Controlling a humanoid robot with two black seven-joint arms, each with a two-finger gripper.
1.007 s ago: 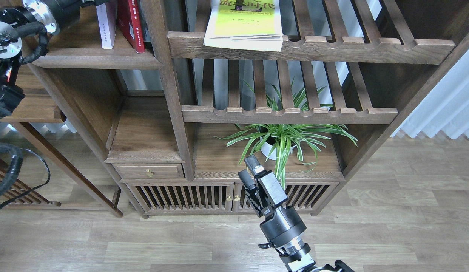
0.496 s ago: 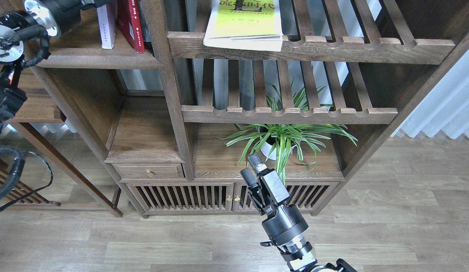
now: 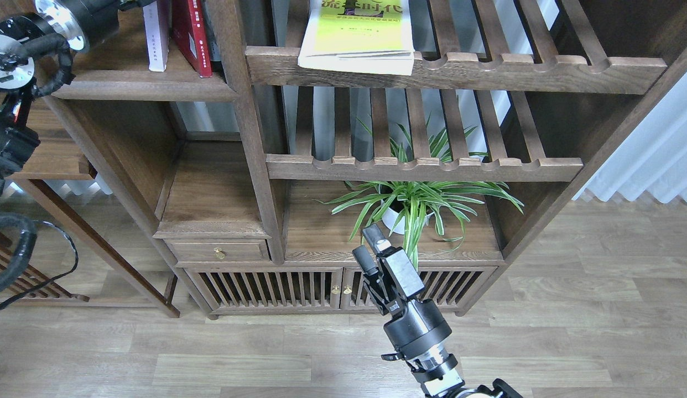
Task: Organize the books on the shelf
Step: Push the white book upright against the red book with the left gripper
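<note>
With my left gripper (image 3: 130, 4) at eleven o'clock hidden against the pale lavender-white paperback (image 3: 157, 36) and red paperback (image 3: 191, 37) on the flat dark-brown board shelf (image 3: 139, 88), its grip unreadable, and my right gripper (image 3: 369, 246) hanging parted and empty at six, a careless nudge could topple those standing books, while the yellow-green paperback (image 3: 357, 36) at twelve lies unshelved on the slatted rack (image 3: 454, 69).

On the shelf (image 3: 139, 88) at upper left I see three books (image 3: 175, 36) upright, side by side; right of them a fourth book (image 3: 357, 36) lies on a slatted rack (image 3: 487, 69), above the potted plant (image 3: 415, 204).

Shelf (image 3: 128, 83) left of books (image 3: 177, 38): bare.
</note>
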